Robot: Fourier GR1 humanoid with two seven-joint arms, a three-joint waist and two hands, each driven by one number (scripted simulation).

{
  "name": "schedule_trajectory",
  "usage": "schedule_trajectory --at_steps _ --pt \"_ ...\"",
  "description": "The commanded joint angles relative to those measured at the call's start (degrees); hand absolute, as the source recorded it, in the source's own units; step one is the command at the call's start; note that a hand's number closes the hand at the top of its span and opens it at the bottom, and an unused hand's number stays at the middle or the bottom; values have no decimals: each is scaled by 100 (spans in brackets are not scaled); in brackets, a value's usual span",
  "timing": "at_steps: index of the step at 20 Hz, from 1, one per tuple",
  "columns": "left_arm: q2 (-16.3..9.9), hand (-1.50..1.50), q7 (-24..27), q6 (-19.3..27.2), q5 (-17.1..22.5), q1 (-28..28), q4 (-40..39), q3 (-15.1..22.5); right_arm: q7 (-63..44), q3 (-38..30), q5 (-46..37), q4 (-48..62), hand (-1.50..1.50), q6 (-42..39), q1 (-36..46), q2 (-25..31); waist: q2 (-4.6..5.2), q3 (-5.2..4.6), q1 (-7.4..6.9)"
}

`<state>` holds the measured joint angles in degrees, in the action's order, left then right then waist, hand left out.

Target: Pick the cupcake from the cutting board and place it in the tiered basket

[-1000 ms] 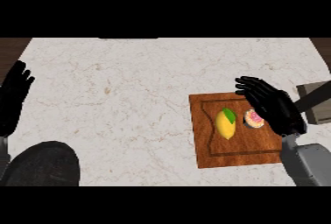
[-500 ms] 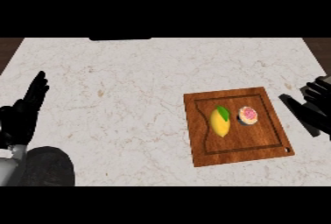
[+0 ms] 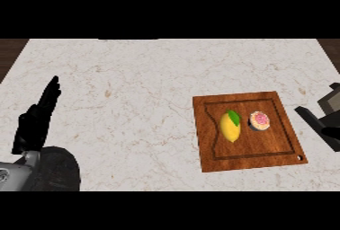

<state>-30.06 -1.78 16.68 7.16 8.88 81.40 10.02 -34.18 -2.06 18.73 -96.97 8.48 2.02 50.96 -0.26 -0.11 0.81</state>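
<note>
Fingers (image 3: 45,101) of left hand (image 3: 36,123) straight, holding 0 items. Right hand (image 3: 319,126) has withdrawn off the cutting board (image 3: 285,148) to bench (image 3: 133,81) edge; we cannot tell its state. Cupcake (image 3: 260,121) untouched beside lemon (image 3: 230,128); grasp not begun.

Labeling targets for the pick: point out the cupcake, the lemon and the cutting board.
cupcake (image 3: 260,120), head view, on its pink frosted top.
lemon (image 3: 230,127), head view, on its yellow middle.
cutting board (image 3: 249,159), head view, on bare wood near its lower edge.
</note>
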Motion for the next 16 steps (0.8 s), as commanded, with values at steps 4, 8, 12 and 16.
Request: schedule_trajectory --at_steps 4,8,12,16 --pt "150 0 7 -32 -160 12 52 104 -1426 486 337 112 -150 -1356 1108 866 53 3 -260" --pt "451 0 214 -38 -376 191 -364 93 -2358 820 74 199 -150 -1275 2044 498 49 4 -175" --pt "119 0 83 -416 -143 237 -290 -252 -2666 1163 -62 1104 -150 -1488 2589 82 60 6 -236" --pt "459 0 117 -161 -404 370 -387 -183 -3035 1401 -46 1264 -150 -1728 2872 -282 48 6 -152"
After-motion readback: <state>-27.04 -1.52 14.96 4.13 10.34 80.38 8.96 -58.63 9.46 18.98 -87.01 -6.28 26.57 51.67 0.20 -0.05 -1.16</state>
